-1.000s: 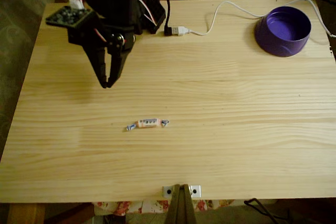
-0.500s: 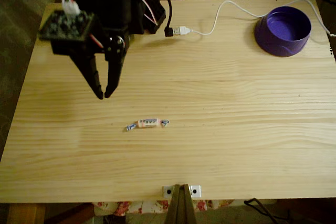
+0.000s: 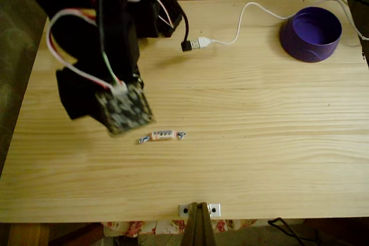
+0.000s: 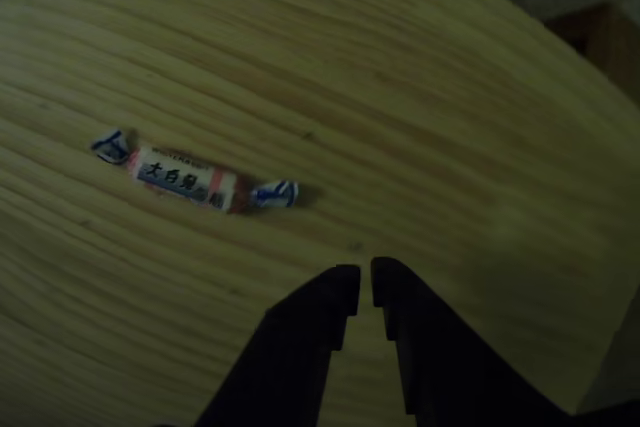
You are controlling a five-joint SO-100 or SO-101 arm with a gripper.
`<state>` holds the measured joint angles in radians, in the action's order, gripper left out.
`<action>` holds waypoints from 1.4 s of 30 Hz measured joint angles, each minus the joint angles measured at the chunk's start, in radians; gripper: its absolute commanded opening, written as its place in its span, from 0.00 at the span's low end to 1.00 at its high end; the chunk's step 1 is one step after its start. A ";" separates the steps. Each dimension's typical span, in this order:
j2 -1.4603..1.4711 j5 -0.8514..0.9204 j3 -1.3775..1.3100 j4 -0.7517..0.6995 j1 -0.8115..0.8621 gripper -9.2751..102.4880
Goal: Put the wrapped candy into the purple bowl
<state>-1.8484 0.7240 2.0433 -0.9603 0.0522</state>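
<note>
Gripper (image 4: pixel 362 287) fingers nearly together, empty, just short of the wrapped candy (image 4: pixel 186 179) lying flat on the table (image 3: pixel 259 131); purple bowl (image 3: pixel 311 34) well apart. Risk: jaws too narrow, tips nudge candy aside

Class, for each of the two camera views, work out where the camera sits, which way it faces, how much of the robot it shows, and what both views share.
Fixed view: high over the near table edge, looking down at the wooden table, purple bowl, USB cable and the black arm.
Other view: close above the tabletop, looking down past the gripper with its dark fingers nearly together.
Shared: the wrapped candy lying untouched on the wood.
</note>
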 measured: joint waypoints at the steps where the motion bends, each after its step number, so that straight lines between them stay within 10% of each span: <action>1: 0.032 0.034 -0.025 0.000 -0.002 0.12; 20: 0.209 0.460 -0.150 -0.087 -0.146 0.32; 42: 0.374 0.672 -0.241 -0.087 -0.186 0.32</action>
<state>-1.4742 1.3959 1.8024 -1.0477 -0.1335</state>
